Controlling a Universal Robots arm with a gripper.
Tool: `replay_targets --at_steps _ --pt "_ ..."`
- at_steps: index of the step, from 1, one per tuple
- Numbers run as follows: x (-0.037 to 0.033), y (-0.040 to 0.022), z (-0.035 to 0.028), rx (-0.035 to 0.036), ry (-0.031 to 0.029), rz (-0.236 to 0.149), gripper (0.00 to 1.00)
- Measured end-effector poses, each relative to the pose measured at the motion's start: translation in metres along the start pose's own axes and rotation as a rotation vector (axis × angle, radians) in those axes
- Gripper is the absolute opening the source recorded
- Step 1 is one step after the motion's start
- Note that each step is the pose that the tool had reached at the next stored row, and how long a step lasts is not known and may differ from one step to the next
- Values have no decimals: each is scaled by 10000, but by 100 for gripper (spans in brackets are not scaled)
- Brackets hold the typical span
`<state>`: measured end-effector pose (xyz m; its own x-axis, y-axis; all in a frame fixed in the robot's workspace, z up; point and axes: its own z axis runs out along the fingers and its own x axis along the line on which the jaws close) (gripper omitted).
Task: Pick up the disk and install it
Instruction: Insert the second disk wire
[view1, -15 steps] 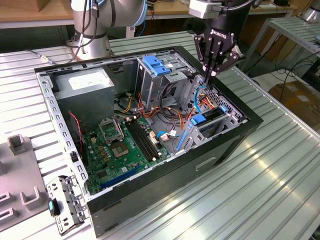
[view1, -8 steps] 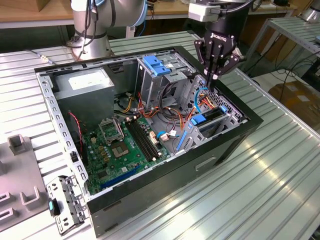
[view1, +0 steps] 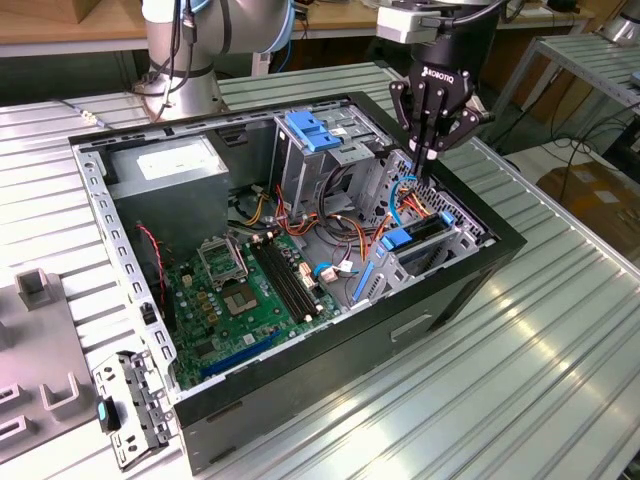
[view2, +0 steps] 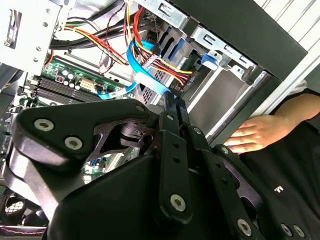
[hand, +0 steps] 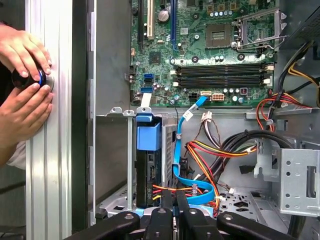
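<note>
The disk (view1: 418, 232) sits on edge inside the drive cage at the open computer case's corner on the exterior view's right, its blue rail end facing up. In the first wrist view the disk (hand: 143, 175) is a dark slab under a blue tab. My gripper (view1: 429, 154) hangs a little above the cage, over the cables just beyond the disk, apart from it. Its fingers are shut with a flat blue cable between them. In both wrist views the gripper (view2: 172, 98) (hand: 174, 201) points down with that cable at its fingertips.
The case (view1: 330, 360) lies open on a ribbed metal table. Motherboard (view1: 250, 290), power supply (view1: 165, 165) and orange and yellow wire bundles (hand: 210, 150) surround the cage. A person's hands (hand: 22, 75) rest on a round knob beside the case. A loose bracket (view1: 125, 410) lies nearby.
</note>
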<state>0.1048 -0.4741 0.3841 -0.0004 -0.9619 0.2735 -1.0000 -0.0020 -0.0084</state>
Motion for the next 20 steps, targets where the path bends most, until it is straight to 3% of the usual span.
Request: replay_targets --at_steps 3,6,11,13,16,20 --pt "0 0 -1 -7 -1 17 17" --pt "7 -1 -28 -78 2 5 17" --pt "-3 -2 -48 -84 0 5 17" --pt "-15 -14 -52 -115 29 47 17" --pt "-31 -31 -27 -212 50 139 17" --pt "-51 -33 33 -238 96 196 17"
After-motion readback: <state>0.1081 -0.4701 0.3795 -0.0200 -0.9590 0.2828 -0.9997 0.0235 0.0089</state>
